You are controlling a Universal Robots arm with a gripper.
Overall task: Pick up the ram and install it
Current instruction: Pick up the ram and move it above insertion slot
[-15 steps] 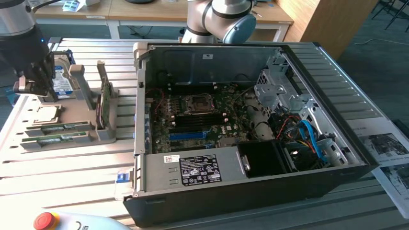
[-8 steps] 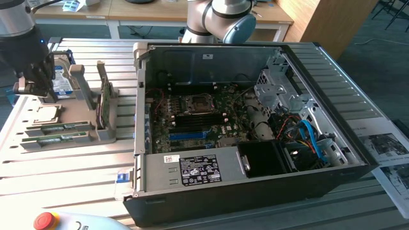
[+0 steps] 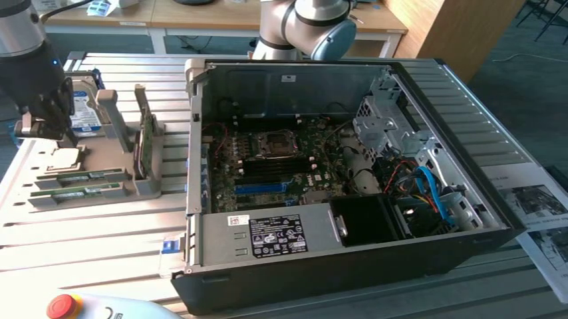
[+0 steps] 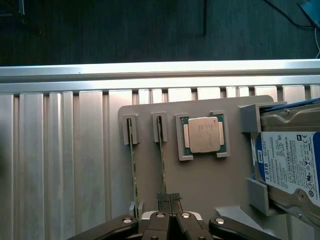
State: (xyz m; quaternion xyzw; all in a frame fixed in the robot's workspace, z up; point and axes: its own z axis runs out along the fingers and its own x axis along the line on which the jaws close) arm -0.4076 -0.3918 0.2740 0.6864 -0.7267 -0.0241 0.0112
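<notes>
**A:** Where is the work on the memory?

**B:** At the start, I'd say. The ram (image 4: pixel 161 160) stands on edge in its groove in the grey holder (image 4: pixel 200 185), with a second stick (image 4: pixel 134 170) just beside it in the next groove. Neither has been lifted.

**A:** And the gripper (image 4: pixel 169 196)?

**B:** In the wrist view its tips are over the end of the ram. The jaws are pressed together and I see nothing between them. I can't tell whether the tips touch the stick or hang just above it.

**A:** What else is on that holder?

**B:** A processor chip (image 4: pixel 202 135) in its own frame next to the sticks, and beyond that a hard drive (image 4: pixel 290 165) with a blue label.

**A:** And the computer?

**B:** The computer case (image 3: pixel 355 282) lies open on the slatted table (image 3: pixel 89 246), with the holder on the exterior view's left of it, well apart. The motherboard (image 3: pixel 266 166) is uncovered, and I see no stick standing in the blue slot (image 3: pixel 266 188).

**A:** So what's left?

**B:** By my reckoning, all of it: the pick-up, the carry to the case and the seating in the slot.
</notes>
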